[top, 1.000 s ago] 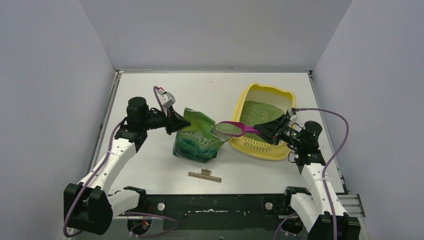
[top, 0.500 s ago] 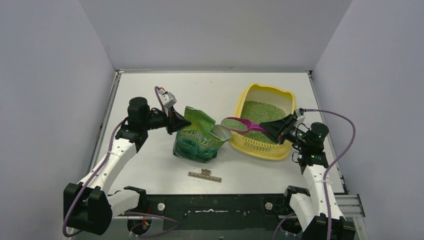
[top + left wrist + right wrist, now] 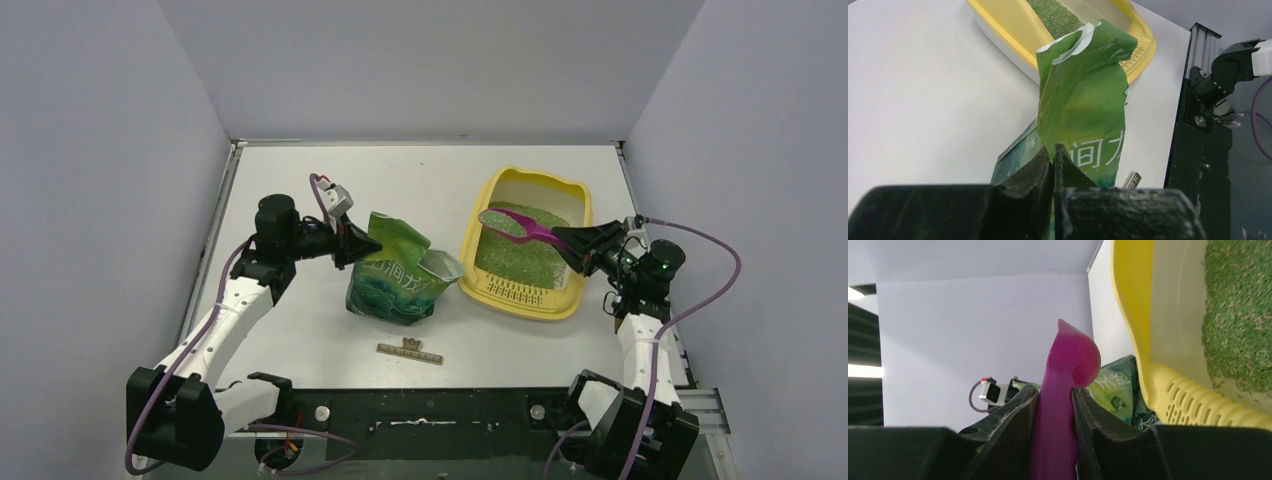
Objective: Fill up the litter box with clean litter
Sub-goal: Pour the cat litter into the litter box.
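The pale yellow litter box (image 3: 478,232) lies right of centre, a bed of light-green clean litter (image 3: 528,258) inside it. My right gripper (image 3: 575,238) is shut on the handle of a magenta scoop (image 3: 520,228), whose bowl hangs over the box's middle. The right wrist view shows the scoop (image 3: 1068,365) clamped between my fingers beside the box rim (image 3: 1133,300) and litter (image 3: 1238,315). My left gripper (image 3: 368,243) is shut on the top flap of the green bag (image 3: 400,278). Its fingers pinch the bag (image 3: 1083,95) in the left wrist view, the litter box (image 3: 1013,30) behind.
A small flat slotted strip (image 3: 410,351) lies on the white table near the front edge, below the bag. Grey walls close in the table on three sides. A black rail (image 3: 430,405) with the arm bases runs along the near edge.
My right gripper has carried the scoop rightward from the bag's mouth to above the litter box, and the arm has swung out right. The left arm and bag have not moved.
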Motion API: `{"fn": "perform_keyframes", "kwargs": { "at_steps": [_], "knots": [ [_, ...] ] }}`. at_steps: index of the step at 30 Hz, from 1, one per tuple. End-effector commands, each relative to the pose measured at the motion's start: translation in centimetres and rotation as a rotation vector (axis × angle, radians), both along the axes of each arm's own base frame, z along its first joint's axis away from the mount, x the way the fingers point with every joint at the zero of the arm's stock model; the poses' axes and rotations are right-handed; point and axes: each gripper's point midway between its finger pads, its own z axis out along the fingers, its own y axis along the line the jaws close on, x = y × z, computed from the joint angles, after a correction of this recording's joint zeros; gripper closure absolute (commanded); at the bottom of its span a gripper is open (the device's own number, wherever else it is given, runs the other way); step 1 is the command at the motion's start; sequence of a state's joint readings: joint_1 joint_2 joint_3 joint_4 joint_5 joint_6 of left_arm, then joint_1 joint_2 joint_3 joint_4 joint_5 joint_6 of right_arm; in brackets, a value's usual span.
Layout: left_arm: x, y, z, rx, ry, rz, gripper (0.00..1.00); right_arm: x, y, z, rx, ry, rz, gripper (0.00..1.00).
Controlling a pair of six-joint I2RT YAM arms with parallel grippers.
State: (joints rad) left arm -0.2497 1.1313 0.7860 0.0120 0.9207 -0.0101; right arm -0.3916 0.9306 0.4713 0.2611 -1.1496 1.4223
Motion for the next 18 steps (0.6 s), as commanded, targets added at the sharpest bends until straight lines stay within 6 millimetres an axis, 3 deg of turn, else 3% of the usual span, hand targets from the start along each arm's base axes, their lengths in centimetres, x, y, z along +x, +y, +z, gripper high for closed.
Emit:
{"fn": "perform_keyframes", "kwargs": {
  "at_steps": [1,8,18],
  "knots": [
    [0.0,0.0,2.0,0.003,-0.093,-0.009,1.0,1.4,-1.8,3.3,-0.062,-0.134,-0.039,1.0],
    [-0.1,0.0,2.4,0.0,-0.1,-0.011,0.97,3.5,-5.1,2.7,-0.089,-0.117,-0.152,1.0],
    [-0.1,0.6,3.0,0.007,-0.106,0.031,0.4,4.3,-8.0,1.1,-0.237,-0.025,-0.281,1.0]
  ]
}}
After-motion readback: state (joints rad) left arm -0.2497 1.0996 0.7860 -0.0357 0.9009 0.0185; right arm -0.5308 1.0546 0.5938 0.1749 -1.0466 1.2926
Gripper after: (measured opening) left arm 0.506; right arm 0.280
